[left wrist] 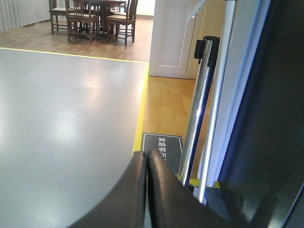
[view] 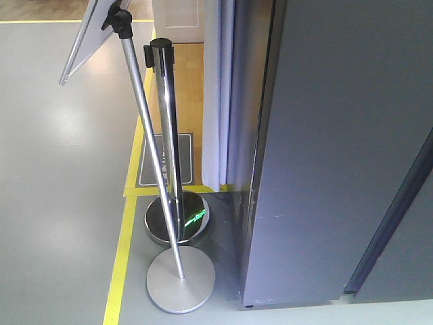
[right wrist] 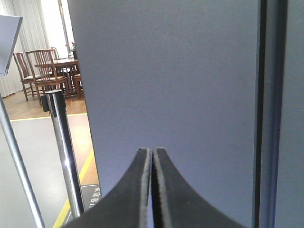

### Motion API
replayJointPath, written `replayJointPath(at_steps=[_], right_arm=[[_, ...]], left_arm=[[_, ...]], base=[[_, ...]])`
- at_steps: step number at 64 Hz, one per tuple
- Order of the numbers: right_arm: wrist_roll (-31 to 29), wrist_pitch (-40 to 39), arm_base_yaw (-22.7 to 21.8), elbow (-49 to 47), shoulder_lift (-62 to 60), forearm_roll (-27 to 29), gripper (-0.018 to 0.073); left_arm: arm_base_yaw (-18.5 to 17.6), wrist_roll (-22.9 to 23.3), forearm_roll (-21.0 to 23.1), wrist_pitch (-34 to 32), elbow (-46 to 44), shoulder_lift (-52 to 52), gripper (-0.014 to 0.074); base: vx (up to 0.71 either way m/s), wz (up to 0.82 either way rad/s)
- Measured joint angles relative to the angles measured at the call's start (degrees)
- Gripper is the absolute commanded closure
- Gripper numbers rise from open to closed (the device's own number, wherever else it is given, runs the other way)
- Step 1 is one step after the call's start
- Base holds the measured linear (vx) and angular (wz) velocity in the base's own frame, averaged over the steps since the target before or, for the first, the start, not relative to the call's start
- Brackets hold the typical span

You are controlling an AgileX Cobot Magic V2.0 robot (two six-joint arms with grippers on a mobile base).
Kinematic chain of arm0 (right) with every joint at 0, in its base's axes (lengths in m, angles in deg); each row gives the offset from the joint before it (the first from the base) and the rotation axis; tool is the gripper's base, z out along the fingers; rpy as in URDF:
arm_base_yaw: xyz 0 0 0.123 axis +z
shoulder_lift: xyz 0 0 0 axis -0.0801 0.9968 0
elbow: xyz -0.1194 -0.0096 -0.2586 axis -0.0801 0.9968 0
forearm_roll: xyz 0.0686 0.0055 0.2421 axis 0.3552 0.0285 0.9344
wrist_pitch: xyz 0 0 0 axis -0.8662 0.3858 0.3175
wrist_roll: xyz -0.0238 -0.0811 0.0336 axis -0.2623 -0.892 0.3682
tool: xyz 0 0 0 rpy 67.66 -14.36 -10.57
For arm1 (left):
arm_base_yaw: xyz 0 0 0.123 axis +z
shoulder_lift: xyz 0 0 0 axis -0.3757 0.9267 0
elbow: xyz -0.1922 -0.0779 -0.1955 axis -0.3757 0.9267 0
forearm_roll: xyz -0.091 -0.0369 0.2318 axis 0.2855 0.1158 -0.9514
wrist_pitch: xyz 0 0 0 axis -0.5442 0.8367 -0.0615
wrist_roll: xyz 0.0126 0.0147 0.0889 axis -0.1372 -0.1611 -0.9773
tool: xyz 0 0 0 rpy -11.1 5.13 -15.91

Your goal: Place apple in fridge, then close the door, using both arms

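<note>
No apple showed in any view, and both grippers were empty, so the storing looked done and the door step was either in hand or finished. The fridge point(view: 338, 135) filled the front view from 12 to 4 o'clock, its door point(right wrist: 175, 71) apparently flush. Next, I judged, would be checking the seam and pushing if needed. The right gripper point(right wrist: 152, 190) faced the door squarely, clenched on nothing. The left gripper point(left wrist: 146, 190), likewise clenched, pointed past two posts point(left wrist: 199, 104) at 2 o'clock.
</note>
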Motion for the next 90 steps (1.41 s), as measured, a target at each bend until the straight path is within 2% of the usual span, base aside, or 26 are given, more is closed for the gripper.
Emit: replayJointPath(at_steps=[90], right_arm=[[0.1,0.0,0.0,0.0,0.0,0.0,0.0561]], left_arm=[[0.0,0.0,0.0,0.0,0.0,0.0,0.0603]], base=[[0.0,0.0]])
